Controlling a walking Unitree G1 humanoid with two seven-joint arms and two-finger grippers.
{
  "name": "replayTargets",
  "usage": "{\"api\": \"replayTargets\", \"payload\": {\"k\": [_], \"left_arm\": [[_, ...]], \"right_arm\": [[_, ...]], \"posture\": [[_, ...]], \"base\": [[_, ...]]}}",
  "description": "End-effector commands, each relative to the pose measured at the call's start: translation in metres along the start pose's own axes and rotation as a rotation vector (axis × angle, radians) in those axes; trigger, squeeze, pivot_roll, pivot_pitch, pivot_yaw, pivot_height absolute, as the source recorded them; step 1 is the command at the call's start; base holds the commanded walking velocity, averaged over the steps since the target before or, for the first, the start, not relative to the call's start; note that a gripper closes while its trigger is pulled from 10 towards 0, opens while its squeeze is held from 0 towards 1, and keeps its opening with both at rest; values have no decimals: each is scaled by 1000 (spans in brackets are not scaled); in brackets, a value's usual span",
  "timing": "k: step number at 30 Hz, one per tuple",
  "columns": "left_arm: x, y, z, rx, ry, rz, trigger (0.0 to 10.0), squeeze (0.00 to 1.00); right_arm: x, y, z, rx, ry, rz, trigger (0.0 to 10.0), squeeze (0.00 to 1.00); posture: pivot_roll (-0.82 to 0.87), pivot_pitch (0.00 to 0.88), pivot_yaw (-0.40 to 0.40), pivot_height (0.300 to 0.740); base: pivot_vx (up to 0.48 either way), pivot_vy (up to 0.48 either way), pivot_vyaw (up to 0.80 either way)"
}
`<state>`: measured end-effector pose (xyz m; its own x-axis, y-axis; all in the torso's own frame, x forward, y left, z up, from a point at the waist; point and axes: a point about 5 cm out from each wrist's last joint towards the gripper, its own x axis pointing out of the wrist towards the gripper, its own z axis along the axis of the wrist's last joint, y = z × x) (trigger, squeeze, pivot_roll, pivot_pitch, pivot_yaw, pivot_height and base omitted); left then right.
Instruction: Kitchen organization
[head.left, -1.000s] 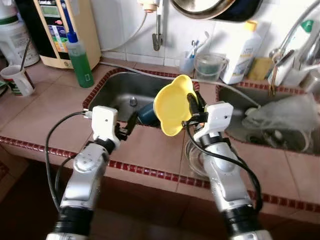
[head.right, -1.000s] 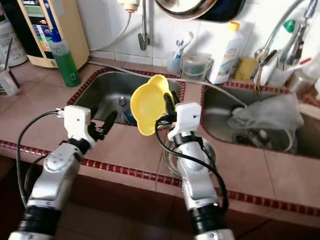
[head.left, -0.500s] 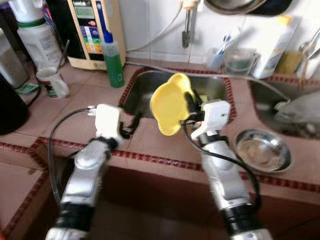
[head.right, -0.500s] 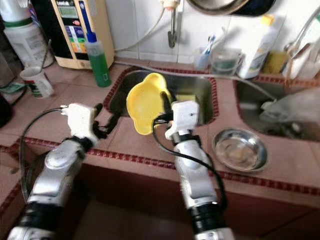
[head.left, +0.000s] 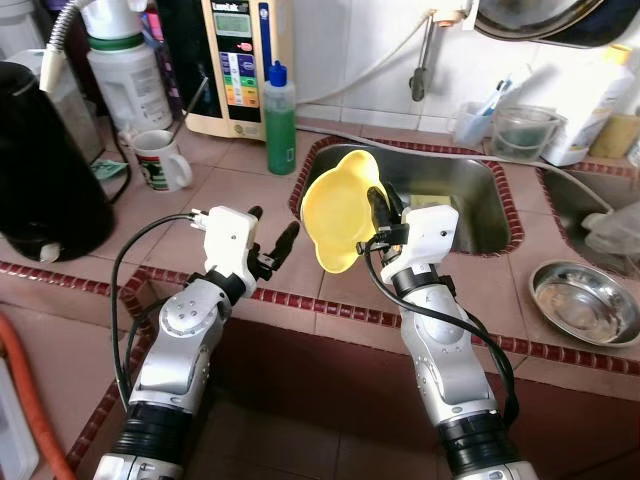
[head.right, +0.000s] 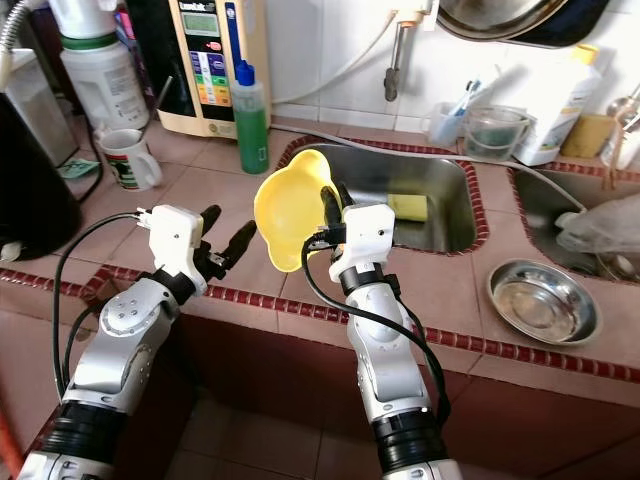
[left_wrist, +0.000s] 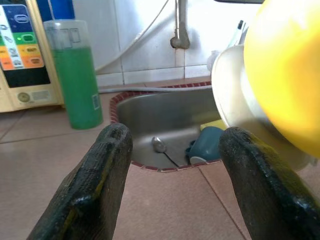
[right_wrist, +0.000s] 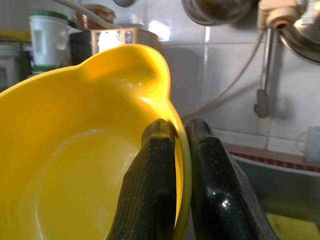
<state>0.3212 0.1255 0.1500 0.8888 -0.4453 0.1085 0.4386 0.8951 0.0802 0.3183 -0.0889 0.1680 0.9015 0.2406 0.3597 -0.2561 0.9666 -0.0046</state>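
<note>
While I stand at the tiled counter, notes run biggest to smallest.

Counter: brown tiles with a dark red edge strip, running under both my arms.
Sink: steel basin set in the counter, just beyond my right gripper; a teal cup and a spoon lie inside.
Yellow bowl: held up on edge above the counter's near side of the sink, its hollow facing my right wrist.
Steel bowl: on the counter, well off to my right.
Green bottle: upright, left of the sink.
Right gripper: fingers pinched tight on the bowl's rim, one inside, one outside.
Left gripper: fingers spread wide, holding nothing, just left of the bowl.
</note>
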Motion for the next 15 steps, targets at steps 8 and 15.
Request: {"api": "replayTargets", "payload": {"k": [8, 15], "left_arm": [[-3, 1, 5, 32, -26, 2, 10000, 0], [-3, 2, 6, 35, -24, -1, 10000, 0]], "right_arm": [[7, -2, 4, -9, -6, 14, 10000, 0], [6, -1, 3, -6, -3, 16, 10000, 0]], "posture": [[-14, 33, -12, 740], [-15, 32, -9, 740]], "base": [[216, 0, 0], [333, 0, 0]]}}
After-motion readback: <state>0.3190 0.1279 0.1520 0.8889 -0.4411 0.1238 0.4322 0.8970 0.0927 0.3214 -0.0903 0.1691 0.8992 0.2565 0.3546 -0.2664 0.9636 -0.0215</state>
